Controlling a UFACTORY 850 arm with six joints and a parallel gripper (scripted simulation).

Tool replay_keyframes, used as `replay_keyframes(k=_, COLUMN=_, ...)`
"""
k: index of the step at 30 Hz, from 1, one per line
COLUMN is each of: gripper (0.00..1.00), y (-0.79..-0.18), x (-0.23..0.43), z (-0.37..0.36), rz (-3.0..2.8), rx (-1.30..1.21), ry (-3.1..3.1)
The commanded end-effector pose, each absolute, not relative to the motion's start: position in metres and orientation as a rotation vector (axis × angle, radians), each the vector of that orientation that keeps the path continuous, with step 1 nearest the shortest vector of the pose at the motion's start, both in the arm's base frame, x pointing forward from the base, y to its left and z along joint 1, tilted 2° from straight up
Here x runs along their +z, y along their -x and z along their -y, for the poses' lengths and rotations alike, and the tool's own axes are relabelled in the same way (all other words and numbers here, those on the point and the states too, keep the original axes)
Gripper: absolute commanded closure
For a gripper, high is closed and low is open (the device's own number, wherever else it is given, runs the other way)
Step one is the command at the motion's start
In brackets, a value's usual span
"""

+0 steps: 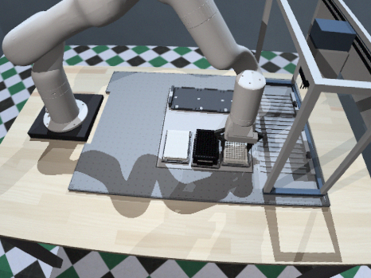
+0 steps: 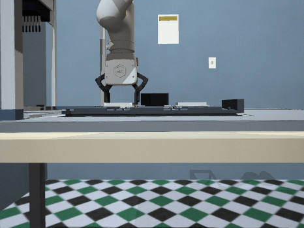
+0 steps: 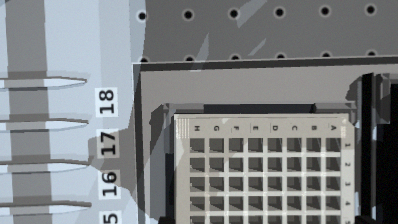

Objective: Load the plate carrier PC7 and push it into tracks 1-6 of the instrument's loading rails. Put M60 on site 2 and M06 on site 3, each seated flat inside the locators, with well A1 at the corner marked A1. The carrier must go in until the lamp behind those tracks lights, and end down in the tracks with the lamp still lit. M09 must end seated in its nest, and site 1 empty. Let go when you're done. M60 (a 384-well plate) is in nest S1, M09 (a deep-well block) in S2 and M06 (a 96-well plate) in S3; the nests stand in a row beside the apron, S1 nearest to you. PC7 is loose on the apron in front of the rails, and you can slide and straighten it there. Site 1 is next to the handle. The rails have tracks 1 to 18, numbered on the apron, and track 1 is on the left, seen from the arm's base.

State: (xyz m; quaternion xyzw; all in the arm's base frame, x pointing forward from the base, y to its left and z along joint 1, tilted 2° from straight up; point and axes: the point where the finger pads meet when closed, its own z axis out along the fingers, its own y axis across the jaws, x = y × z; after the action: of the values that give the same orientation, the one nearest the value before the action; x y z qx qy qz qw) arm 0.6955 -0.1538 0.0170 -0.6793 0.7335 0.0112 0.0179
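Note:
M06, the beige 96-well plate (image 1: 236, 152), sits in nest S3, the nest closest to the rails. The wrist view shows it from close above (image 3: 265, 170), flat in its nest, with column letters H to A along its top edge. My gripper (image 2: 121, 102) is open, with its fingers lowered on either side of this plate (image 2: 118, 104); the fingers stand apart from it. M09, the black deep-well block (image 1: 206, 147), sits in the middle nest. M60, the white 384-well plate (image 1: 177, 144), sits in nest S1. The dark carrier PC7 (image 1: 203, 99) lies on the apron with all its sites bare.
The loading rails (image 1: 283, 131) lie to the right under the instrument's grey frame (image 1: 318, 84). Track numbers 16 to 18 (image 3: 107, 101) show beside the nest. The carrier's handle block (image 2: 232, 104) stands at its end away from the rails.

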Motion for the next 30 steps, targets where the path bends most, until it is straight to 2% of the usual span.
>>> replay_keyframes(k=1, gripper=0.0, y=-0.6964, x=0.018, z=0.1541, rz=-2.278, rx=0.032, ry=2.109)
replay_keyframes(k=5, gripper=0.0, y=-0.6964, x=0.0181, z=0.1541, rz=-2.278, rx=0.032, ry=2.109)
replay_keyframes(k=6, gripper=1.0, y=-0.6964, x=0.0187, z=0.1541, rz=-2.278, rx=0.032, ry=2.109)
replay_keyframes(k=30, gripper=1.0, y=-0.6963, x=0.0186, z=0.1541, rz=-2.278, rx=0.032, ry=2.109)
